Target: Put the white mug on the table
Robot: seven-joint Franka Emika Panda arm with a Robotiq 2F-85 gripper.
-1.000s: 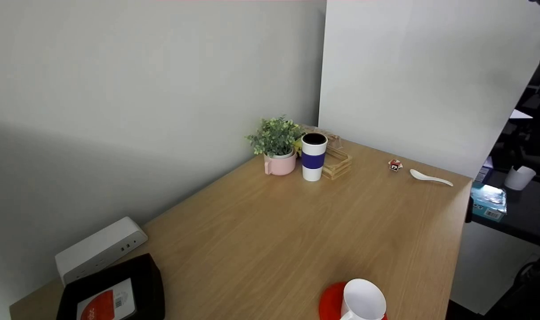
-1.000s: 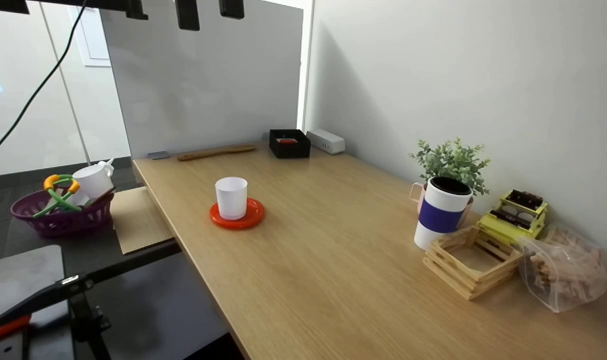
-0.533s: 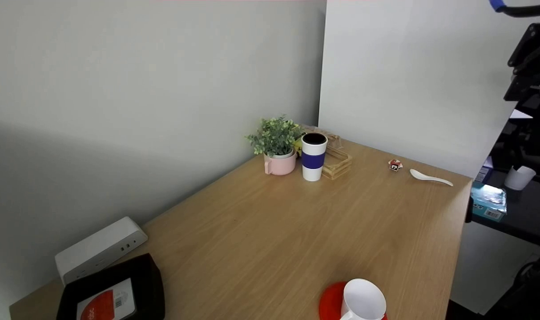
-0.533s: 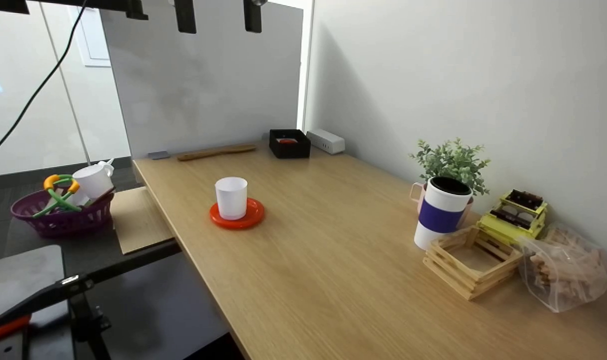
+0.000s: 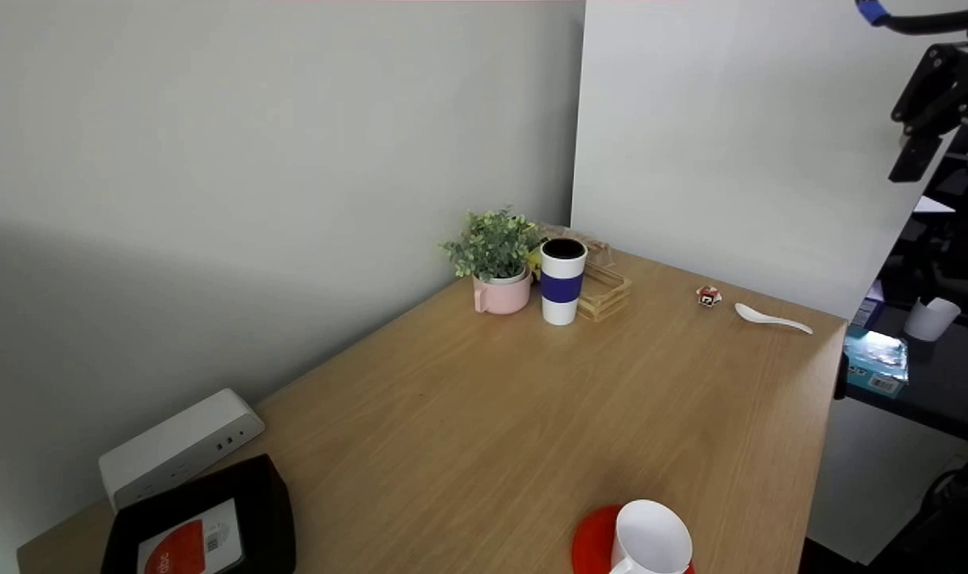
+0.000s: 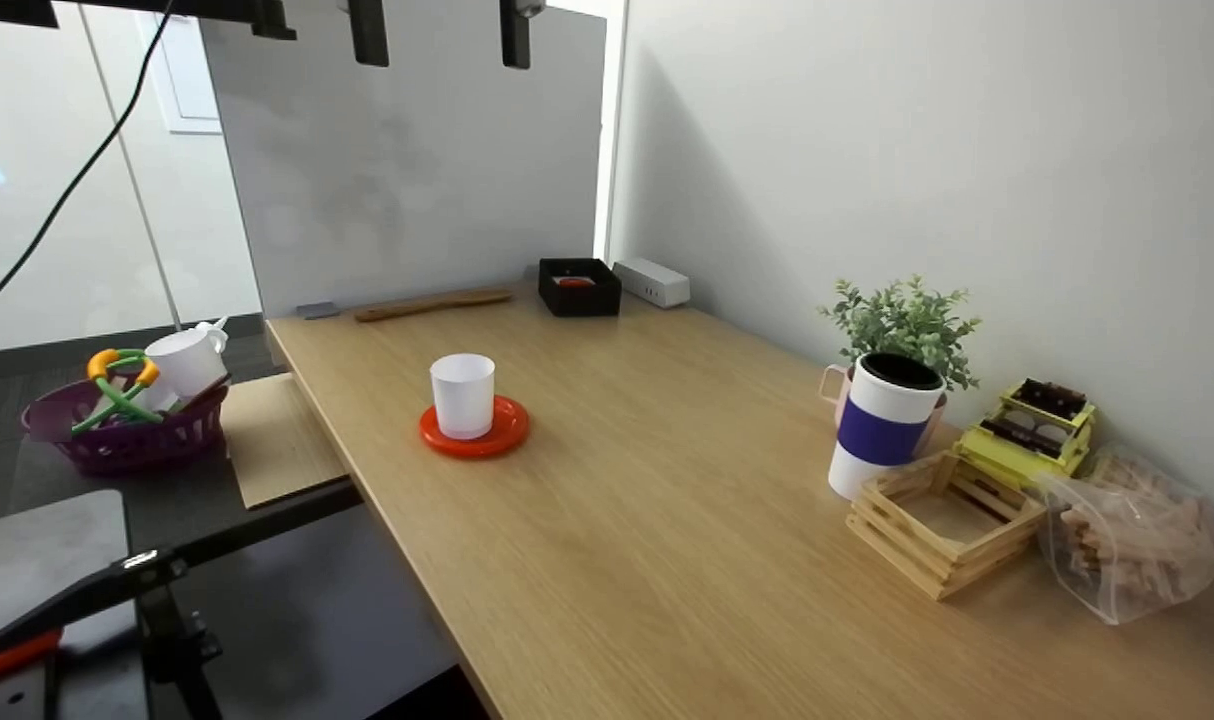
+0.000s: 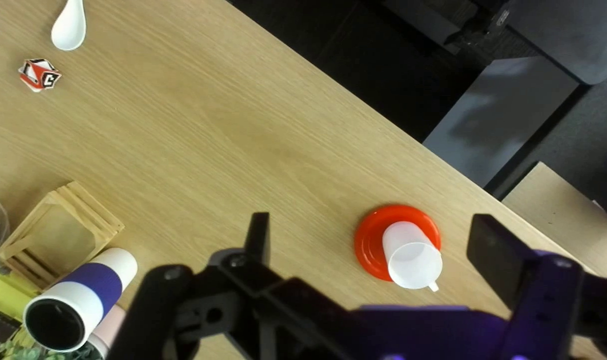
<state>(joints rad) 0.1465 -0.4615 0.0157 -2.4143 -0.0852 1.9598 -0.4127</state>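
Currently my gripper (image 7: 372, 240) hangs fingers apart well above the tabletop (image 7: 283, 150), the white mug (image 7: 414, 257), upright on the red plate (image 7: 368, 246), showing between them but nearer the right-hand finger in the wrist view, so I'd centre first.
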